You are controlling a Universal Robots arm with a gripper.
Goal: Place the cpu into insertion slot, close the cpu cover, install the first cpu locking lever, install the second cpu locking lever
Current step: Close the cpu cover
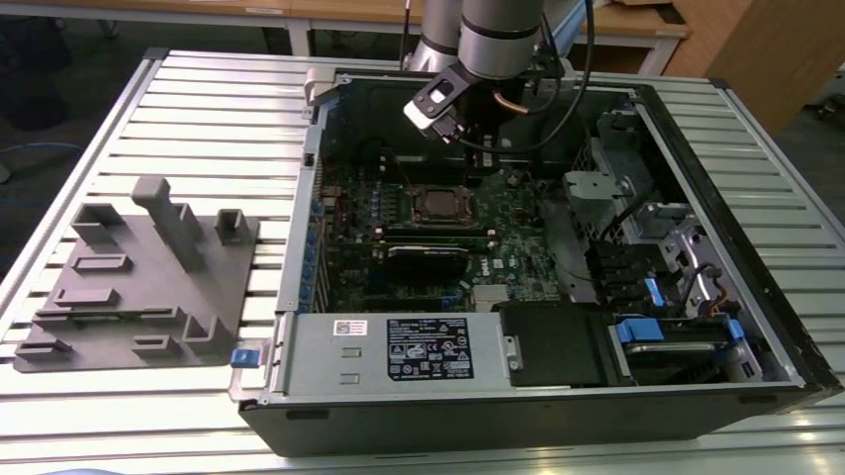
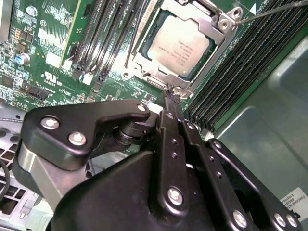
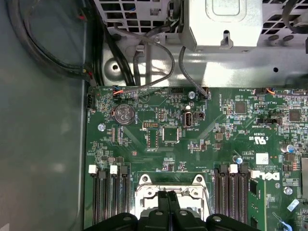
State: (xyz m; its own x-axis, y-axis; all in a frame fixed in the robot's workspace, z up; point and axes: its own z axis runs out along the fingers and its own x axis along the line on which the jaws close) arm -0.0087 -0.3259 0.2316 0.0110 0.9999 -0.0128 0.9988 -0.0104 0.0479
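Hovering at the insertion slot's point(image 1: 437, 203) edge, the gripper point(image 2: 172, 96) has its fingers pressed together. The cpu point(image 2: 179, 44) sits in that slot, framed by the lowered cpu cover point(image 2: 210, 13). A thin metal lever point(image 2: 272, 10) angles away from the slot's corner.

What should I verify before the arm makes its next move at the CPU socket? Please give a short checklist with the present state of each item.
1. The cpu lies flat in the insertion slot: ok.
2. The cpu cover is down and frames the chip: ok.
3. The gripper is shut, with its tip at the cover's edge: ok.
4. The locking lever is latched: not ok. The thin rod seems to stand free above the memory slots.
5. The cover is held down on every side: cannot tell.
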